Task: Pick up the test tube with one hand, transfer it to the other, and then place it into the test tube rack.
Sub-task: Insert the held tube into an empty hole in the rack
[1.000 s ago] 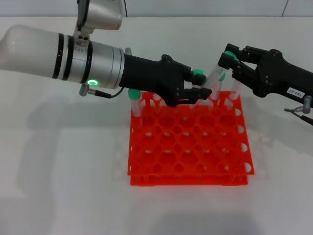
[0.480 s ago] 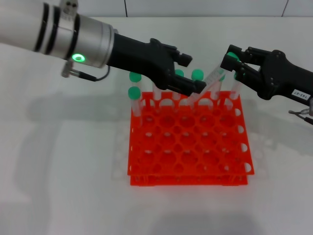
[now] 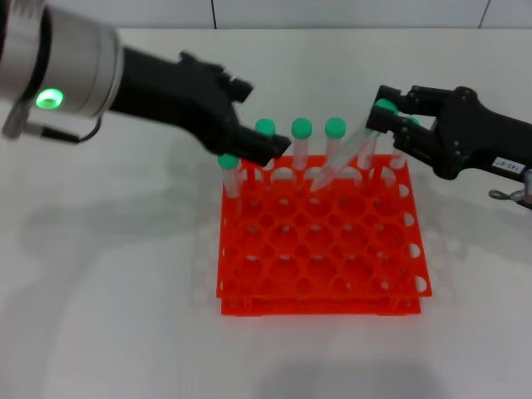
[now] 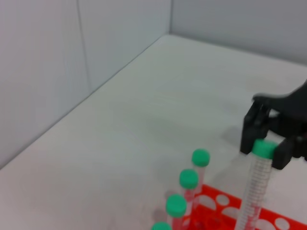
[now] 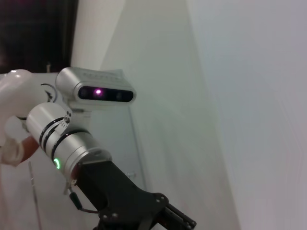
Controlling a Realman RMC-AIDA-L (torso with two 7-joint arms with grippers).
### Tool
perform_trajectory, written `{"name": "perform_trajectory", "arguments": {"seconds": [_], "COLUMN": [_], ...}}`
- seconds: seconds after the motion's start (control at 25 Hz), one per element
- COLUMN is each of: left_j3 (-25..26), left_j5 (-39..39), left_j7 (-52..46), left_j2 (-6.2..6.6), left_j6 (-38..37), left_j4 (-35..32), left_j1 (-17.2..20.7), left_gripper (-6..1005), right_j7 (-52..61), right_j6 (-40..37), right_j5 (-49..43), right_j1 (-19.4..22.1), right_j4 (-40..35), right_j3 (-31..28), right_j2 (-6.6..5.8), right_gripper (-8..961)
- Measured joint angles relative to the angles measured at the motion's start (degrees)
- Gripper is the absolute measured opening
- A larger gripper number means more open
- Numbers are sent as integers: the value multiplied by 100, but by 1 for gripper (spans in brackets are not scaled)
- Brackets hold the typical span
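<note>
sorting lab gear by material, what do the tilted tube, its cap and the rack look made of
Test tube: probably clear plastic; see-through wall with printed marks. Its cap: matte green, likely plastic. Test tube rack: glossy orange-red moulded plastic, by its sheen and round holes.

Several green-capped tubes [image 3: 301,143], one rack [image 3: 320,241], two grippers [image 3: 258,150]

The thick silver arm with the green light [image 3: 58,75] was cut off by the left edge in the head view. The black left gripper [image 3: 264,148] hid part of one green-capped clear tube [image 3: 229,170]. In the left wrist view, the bright orange-red rack with round holes [image 4: 225,206] was cut off at the bottom edge. The black right gripper with a white label [image 3: 386,116] covered part of the leaning tube's green cap [image 3: 384,107].
</note>
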State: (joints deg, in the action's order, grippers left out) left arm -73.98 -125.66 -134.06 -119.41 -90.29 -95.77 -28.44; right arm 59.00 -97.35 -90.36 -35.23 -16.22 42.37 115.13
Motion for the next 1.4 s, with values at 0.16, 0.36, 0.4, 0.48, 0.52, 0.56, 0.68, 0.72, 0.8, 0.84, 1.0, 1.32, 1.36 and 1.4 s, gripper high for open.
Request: {"name": "perform_trajectory", "arguments": {"seconds": [0.16, 0.36, 0.4, 0.48, 0.52, 0.56, 0.68, 0.72, 0.8, 0.84, 1.0, 1.32, 1.36, 1.4], "left_j3": [-365, -416, -409, -389, -383, -381, -381, -383, -384, -375, -256, -88, -84, -72], "left_j5": [141, 700, 851, 1242, 1406, 1540, 1755, 1821, 1987, 2087, 2736, 4014, 4165, 4294], "left_j7": [-42, 439, 627, 1105, 1321, 1520, 1875, 1986, 2185, 2303, 3062, 4768, 5015, 5189], "left_j2": [-7, -12, -12, -11, -11, -12, -15, -18, -22, -22, -26, -29, -29, -27], "left_j6": [479, 926, 993, 1134, 1208, 1315, 1620, 1721, 1827, 1874, 1997, 1936, 1922, 1900], "left_j4": [-705, -982, -995, -1002, -985, -948, -760, -654, -442, -326, 257, 1710, 1870, 2006], "left_j1": [982, 2069, 2278, 2693, 2862, 3027, 3334, 3421, 3531, 3597, 3835, 4032, 4066, 4082], "left_gripper": [893, 893, 894, 894, 894, 894, 894, 894, 893, 893, 892, 891, 891, 891], "right_j7": [24, 239, 285, 392, 429, 499, 627, 664, 736, 770, 862, 1059, 1070, 1080], "right_j6": [19, 94, 119, 159, 170, 189, 242, 262, 322, 370, 527, 736, 792, 851], "right_j5": [-1, -1, 0, 6, 7, 9, 5, 3, 0, -1, 1, 33, 35, 39], "right_j1": [-171, -276, -290, -338, -363, -421, -560, -606, -679, -705, -823, -1043, -1074, -1101], "right_j4": [-38, -282, -347, -483, -514, -563, -596, -601, -639, -680, -756, -761, -761, -761], "right_j3": [187, 348, 397, 491, 517, 561, 662, 693, 778, 826, 936, 1121, 1174, 1225], "right_j2": [1, 1, 1, 7, 8, 10, 7, 5, 5, 7, 26, 42, 45, 48], "right_gripper": [265, 266, 267, 267, 268, 268, 269, 269, 270, 270, 272, 274, 275, 275]}}
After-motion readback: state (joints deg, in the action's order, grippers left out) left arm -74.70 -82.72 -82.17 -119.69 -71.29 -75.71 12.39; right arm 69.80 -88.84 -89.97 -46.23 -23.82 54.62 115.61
